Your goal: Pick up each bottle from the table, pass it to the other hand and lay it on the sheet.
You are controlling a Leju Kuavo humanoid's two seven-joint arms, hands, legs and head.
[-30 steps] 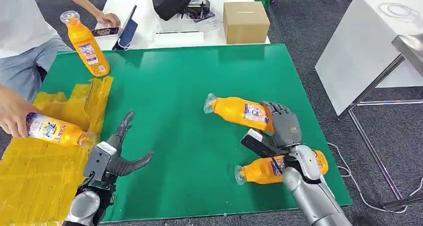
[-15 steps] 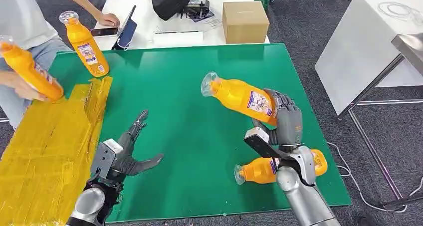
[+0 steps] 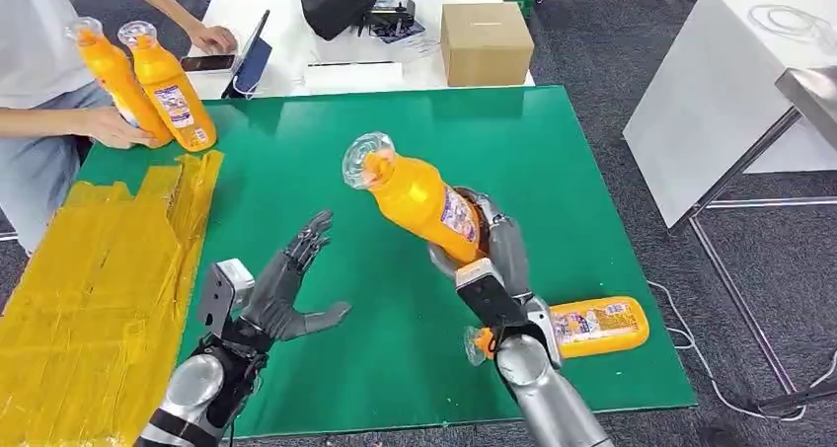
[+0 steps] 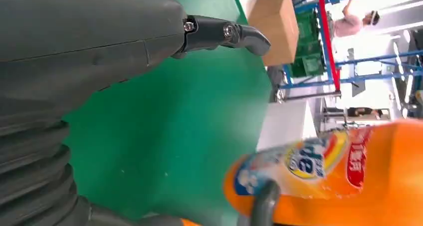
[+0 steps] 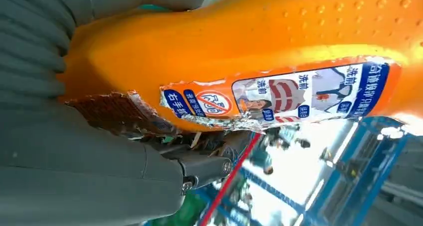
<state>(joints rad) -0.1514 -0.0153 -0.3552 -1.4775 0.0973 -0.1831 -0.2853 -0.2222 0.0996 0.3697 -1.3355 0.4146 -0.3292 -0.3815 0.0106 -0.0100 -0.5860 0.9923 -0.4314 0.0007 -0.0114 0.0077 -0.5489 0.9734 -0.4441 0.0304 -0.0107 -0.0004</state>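
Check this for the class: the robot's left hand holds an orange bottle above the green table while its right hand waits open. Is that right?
The hands are swapped. The head view shows the right hand holding the orange bottle above the green table, while the left hand waits open, fingers spread.

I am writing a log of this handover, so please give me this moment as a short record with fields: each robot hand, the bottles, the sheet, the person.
right robot hand: holds the lifted bottle by its lower body, cap tilted up toward the left
left robot hand: empty, fingers spread, above the green table
lying bottle: on its side on the table
yellow sheet: no bottle on it
person's hand: grips one of two upright bottles
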